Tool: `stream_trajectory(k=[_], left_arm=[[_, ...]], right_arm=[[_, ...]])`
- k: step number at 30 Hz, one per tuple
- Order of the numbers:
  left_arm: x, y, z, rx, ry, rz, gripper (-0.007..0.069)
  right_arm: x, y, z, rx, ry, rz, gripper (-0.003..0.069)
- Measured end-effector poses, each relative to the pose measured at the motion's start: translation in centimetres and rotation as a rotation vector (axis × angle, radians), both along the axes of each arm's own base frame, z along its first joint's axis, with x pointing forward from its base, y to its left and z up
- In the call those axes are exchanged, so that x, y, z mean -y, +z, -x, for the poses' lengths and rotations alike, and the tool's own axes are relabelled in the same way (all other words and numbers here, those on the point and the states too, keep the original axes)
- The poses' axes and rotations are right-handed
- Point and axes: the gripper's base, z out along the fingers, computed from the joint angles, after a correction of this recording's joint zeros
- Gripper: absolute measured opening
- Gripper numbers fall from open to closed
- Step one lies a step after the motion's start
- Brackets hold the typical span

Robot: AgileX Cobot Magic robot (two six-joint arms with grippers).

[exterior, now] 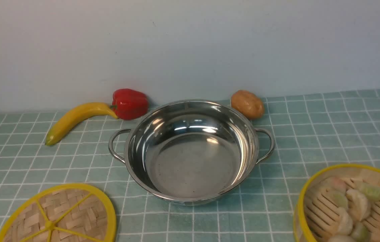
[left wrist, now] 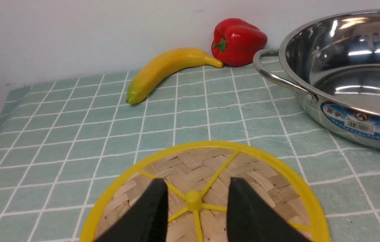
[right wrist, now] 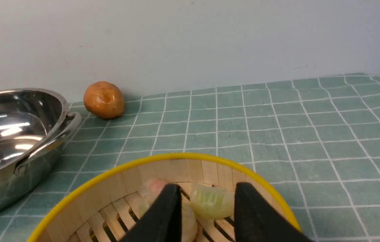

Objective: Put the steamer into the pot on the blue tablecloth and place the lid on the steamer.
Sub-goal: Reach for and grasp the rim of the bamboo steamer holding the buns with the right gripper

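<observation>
Steamer [exterior: 361, 171] sits on the blue tablecloth [exterior: 327, 134] at front right, clear of the pot [exterior: 190, 168], dumplings inside. Pot is mid-surface, bare steel floor showing. Lid [exterior: 62, 215] lies flat at front left, apart from the pot. Right jaws hang over the steamer, parted, gripping nothing. Left jaws hang over the lid, parted either side of its hub, gripping nothing. Banana [exterior: 76, 121] and red pepper [exterior: 129, 103] behind-left of the pot, potato [exterior: 247, 104] behind-right.

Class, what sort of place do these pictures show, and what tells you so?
Likely a mock kitchen tabletop: a steel pot on a gridded blue tablecloth, a bamboo steamer of dumplings, a banana by a bare wall.
</observation>
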Motion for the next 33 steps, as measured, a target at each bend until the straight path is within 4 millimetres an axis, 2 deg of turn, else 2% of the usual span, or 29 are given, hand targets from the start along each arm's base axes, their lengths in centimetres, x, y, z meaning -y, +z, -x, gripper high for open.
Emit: stream_trajectory(k=[27, 30, 32, 33], left_arm=[[0.0, 0.0, 0.0, 0.0, 0.0, 0.0, 0.0242], [0.0, 0.0, 0.0, 0.0, 0.0, 0.0, 0.0242], [0.0, 0.0, 0.0, 0.0, 0.0, 0.0, 0.0242], [0.0, 0.0, 0.0, 0.0, 0.0, 0.0, 0.0242]], right_arm=[[0.0, 0.1, 0.0, 0.011, 0.0, -0.001, 0.0243], [-0.1, 0.6, 0.0, 0.048, 0.002, -0.038, 0.0243], [-0.1, 2.3, 0.2, 0.085, 0.005, -0.053, 0.0243], [-0.1, 2.3, 0.2, 0.082, 0.005, -0.054, 0.0243]])
